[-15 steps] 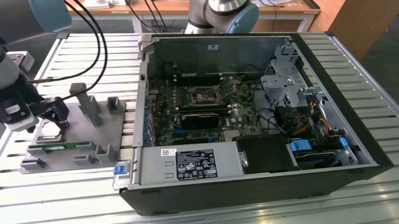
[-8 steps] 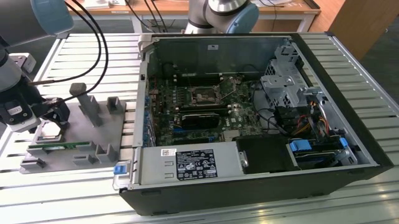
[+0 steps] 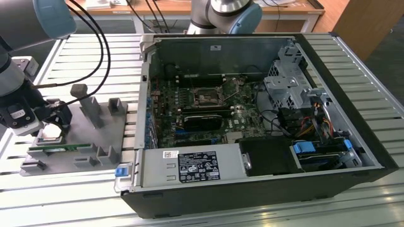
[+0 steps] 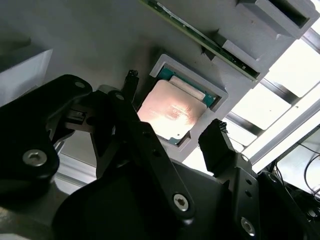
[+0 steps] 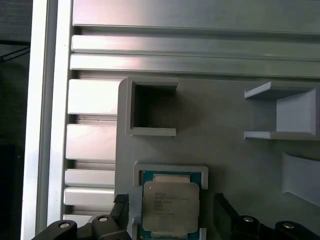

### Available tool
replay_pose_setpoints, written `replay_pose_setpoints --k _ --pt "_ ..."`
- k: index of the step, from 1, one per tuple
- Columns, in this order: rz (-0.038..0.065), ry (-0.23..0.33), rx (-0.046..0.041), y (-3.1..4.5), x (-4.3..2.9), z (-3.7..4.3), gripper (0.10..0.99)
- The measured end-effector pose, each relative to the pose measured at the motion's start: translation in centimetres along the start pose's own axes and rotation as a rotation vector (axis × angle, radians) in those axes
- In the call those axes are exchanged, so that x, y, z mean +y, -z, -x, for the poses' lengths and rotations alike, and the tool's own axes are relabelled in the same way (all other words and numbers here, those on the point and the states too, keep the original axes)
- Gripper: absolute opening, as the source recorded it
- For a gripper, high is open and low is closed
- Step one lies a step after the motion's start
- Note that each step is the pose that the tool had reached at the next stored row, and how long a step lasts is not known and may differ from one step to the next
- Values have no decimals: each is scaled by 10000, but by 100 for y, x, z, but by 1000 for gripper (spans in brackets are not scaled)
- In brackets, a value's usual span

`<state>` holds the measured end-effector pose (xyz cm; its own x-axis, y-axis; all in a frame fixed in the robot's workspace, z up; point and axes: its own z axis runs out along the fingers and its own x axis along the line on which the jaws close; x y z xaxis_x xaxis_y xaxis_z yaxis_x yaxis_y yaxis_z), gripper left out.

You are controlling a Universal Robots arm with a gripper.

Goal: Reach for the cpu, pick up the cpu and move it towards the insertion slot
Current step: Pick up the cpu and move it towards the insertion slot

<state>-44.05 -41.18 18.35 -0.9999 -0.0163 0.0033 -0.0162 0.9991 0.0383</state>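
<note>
1. The cpu (image 5: pixel 170 204) lies flat in a square pocket of the grey tray (image 5: pixel 225 140).
2. The gripper (image 4: pixel 173 104) hangs just over the tray, fingers wide apart, one on each side of the cpu, holding nothing.
3. The insertion slot (image 3: pixel 206 97) sits well apart from the tray, inside the computer case (image 3: pixel 252 195).

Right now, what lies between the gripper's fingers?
The cpu, seated in its grey holder. The open gripper straddles it with gaps on either side, as both wrist views show.
</note>
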Motion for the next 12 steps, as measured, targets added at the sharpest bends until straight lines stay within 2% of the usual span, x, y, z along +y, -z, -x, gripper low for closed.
replay_pose_setpoints --k 4,5,8,9,12 --pt "-1 0 1 -20 -1 0 749" --pt "-1 0 0 -23 -1 0 678" --pt "0 0 0 -27 -1 0 667" --pt "0 0 0 -27 -1 0 596" --pt "0 -1 -2 -29 0 1 596"
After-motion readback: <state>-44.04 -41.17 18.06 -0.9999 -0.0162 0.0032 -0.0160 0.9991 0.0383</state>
